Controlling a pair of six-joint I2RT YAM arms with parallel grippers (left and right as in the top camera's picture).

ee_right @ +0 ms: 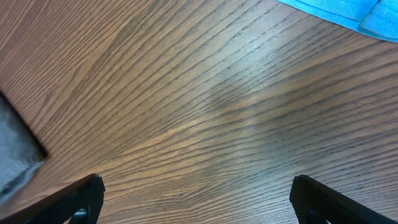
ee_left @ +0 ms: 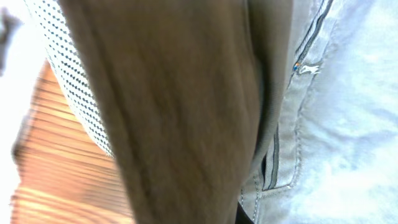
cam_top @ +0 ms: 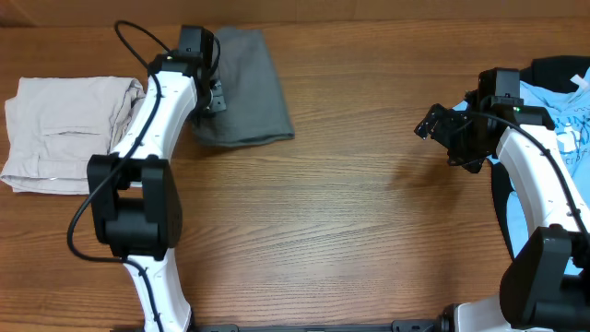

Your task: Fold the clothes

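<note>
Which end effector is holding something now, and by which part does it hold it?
The left end effector grips the grey shorts at their left edge. The right end effector is open and holds nothing.

a robot lab bench is suggested rather than a home: two white and black machine arms, the left arm (cam_top: 152, 120) and the right arm (cam_top: 539, 175), are mounted at the near edge of a plain wooden table (cam_top: 350, 231). clothes are set out on it like work pieces: beige shorts (cam_top: 55, 134) folded at the left, grey shorts (cam_top: 249, 83) at the far side, a blue garment (cam_top: 562, 111) heaped at the right
</note>
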